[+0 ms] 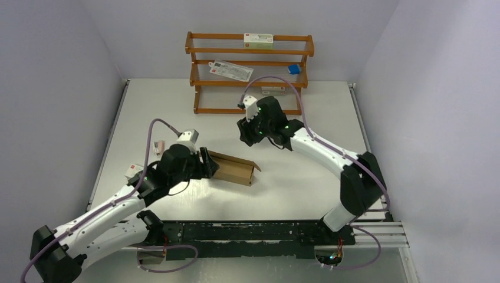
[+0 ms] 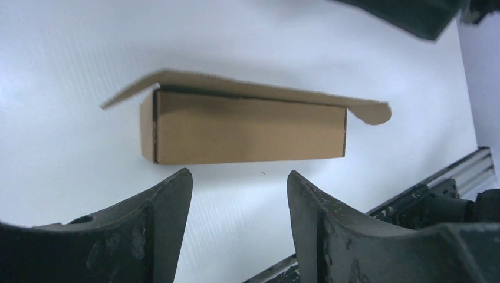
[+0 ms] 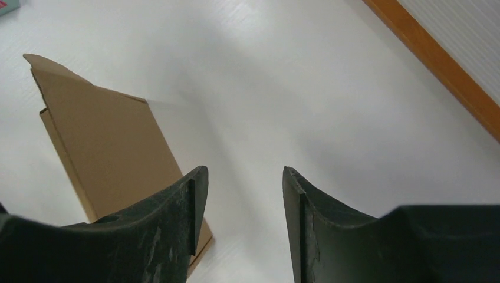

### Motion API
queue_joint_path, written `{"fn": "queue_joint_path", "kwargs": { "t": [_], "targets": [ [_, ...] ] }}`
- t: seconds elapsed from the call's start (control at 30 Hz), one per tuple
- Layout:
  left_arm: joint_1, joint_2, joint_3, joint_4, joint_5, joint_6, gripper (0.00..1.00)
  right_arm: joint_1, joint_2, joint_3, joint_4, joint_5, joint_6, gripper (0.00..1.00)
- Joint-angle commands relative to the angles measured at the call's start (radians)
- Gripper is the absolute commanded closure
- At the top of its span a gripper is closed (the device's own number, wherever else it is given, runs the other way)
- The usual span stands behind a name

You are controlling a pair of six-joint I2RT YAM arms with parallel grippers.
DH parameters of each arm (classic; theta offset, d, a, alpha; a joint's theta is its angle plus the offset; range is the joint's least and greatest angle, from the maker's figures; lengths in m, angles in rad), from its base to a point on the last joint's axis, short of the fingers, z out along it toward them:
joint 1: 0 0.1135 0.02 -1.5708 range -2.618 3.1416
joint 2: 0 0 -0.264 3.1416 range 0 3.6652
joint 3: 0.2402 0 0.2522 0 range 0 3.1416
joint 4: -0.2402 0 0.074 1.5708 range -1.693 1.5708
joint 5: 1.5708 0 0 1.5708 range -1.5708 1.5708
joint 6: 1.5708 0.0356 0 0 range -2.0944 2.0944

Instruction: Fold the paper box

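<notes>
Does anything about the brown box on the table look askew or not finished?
Yes. The lid of the paper box does not sit flush: it overhangs the body, and the rounded tab at one end sticks out, untucked. I see no tear and nothing spilled.

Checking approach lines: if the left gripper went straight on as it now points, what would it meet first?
Most likely the long side wall of the plain brown cardboard box, just ahead of the open left gripper. Only white table shows between them, though depth is unclear.
</notes>
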Motion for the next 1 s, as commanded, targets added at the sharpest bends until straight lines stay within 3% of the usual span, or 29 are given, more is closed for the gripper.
{"fn": "queue_joint_path", "kwargs": {
  "t": [0.0, 0.13, 0.47, 0.67, 0.97],
  "targets": [
    [0.028, 0.016, 0.165, -0.241, -0.104, 0.194, 0.34, 0.001, -0.13, -0.051, -0.109, 0.143, 0.138, 0.45],
    [0.104, 0.078, 0.274, -0.312, -0.107, 0.321, 0.32, 0.002, -0.244, -0.103, -0.189, 0.179, 0.207, 0.38],
    [0.324, 0.237, 0.371, -0.296, 0.131, 0.521, 0.32, 0.01, -0.458, -0.235, -0.336, 0.154, 0.313, 0.36],
    [0.361, 0.317, 0.405, -0.272, 0.254, 0.551, 0.33, 0.061, -0.523, -0.317, -0.301, 0.133, 0.393, 0.37],
    [0.367, 0.406, 0.44, -0.27, 0.3, 0.613, 0.35, 0.117, -0.488, -0.343, -0.247, 0.191, 0.409, 0.4]
  ]
}}
